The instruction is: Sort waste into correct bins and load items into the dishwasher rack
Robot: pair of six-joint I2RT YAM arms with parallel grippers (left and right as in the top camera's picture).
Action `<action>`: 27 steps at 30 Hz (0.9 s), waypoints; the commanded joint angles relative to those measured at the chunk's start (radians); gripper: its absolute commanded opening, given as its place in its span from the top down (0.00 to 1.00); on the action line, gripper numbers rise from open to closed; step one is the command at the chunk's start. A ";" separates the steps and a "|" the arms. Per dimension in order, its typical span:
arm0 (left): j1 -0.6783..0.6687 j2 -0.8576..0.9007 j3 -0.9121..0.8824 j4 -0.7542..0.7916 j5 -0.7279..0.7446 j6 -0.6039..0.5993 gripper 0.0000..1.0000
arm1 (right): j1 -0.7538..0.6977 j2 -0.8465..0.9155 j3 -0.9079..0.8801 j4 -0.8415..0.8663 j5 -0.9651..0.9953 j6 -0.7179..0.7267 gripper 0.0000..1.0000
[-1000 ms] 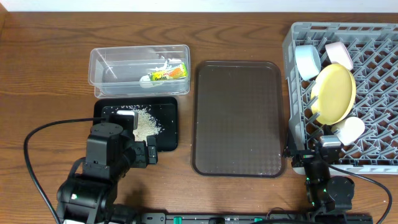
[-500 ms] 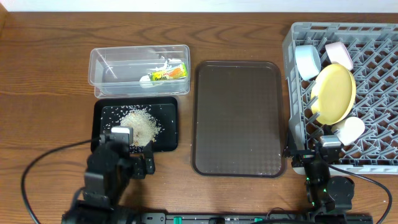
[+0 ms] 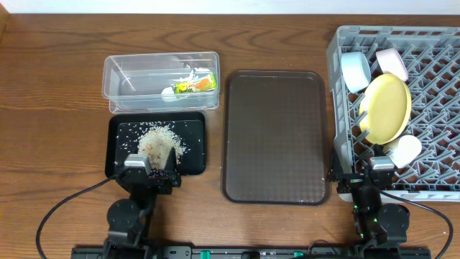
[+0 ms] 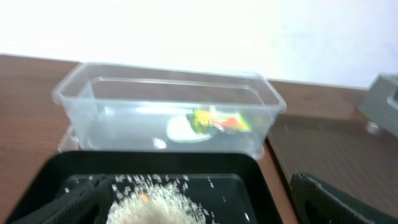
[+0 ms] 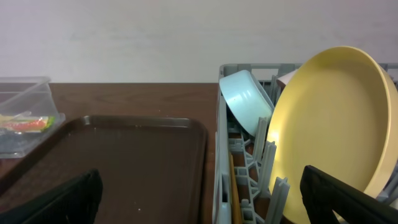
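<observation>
The clear tub (image 3: 122, 78) holds the green-and-orange wrapper (image 3: 195, 85) and the white scrap (image 3: 169, 92); both show in the left wrist view, wrapper (image 4: 219, 121) and scrap (image 4: 182, 129). The black tray (image 3: 192, 160) holds the rice heap (image 3: 159, 144). My left gripper (image 3: 149, 173) is open and empty at the tray's near edge, its fingers either side of the rice (image 4: 155, 202). The grey rack (image 3: 431, 108) holds the yellow plate (image 3: 387, 106), blue bowl (image 3: 354, 70), pale pink bowl (image 3: 392, 62) and white cup (image 3: 402, 150). My right gripper (image 3: 363, 185) is open and empty at the rack's front left corner. A thin tan stick (image 5: 235, 193) lies just inside the rack wall.
The large brown serving tray (image 3: 277, 137) lies bare between the bins and the rack. It also shows in the right wrist view (image 5: 124, 155). Arm cables run along the table's front edge.
My left arm has turned its gripper and dropped a little lower, uncovering more of the rice heap. The right arm has not moved.
</observation>
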 commanded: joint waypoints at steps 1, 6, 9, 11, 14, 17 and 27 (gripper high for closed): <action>0.016 -0.023 -0.037 0.057 -0.004 0.077 0.07 | 0.009 -0.005 -0.002 -0.004 0.002 -0.012 0.01; 0.016 -0.023 -0.058 0.042 0.048 0.219 0.07 | 0.009 -0.005 -0.002 -0.004 0.002 -0.012 0.01; 0.016 -0.023 -0.058 0.011 0.045 0.211 0.07 | 0.009 -0.005 -0.002 -0.004 0.002 -0.012 0.01; 0.016 -0.023 -0.058 0.012 0.045 0.211 0.06 | 0.009 -0.005 -0.002 -0.004 0.002 -0.012 0.01; 0.016 -0.023 -0.058 0.012 0.045 0.211 0.07 | 0.009 -0.005 -0.002 -0.004 0.002 -0.012 0.01; 0.016 -0.022 -0.058 0.012 0.045 0.211 0.07 | 0.009 -0.005 -0.002 -0.004 0.002 -0.012 0.01; 0.016 -0.020 -0.058 0.012 0.045 0.211 0.07 | 0.009 -0.005 -0.002 -0.004 0.002 -0.012 0.01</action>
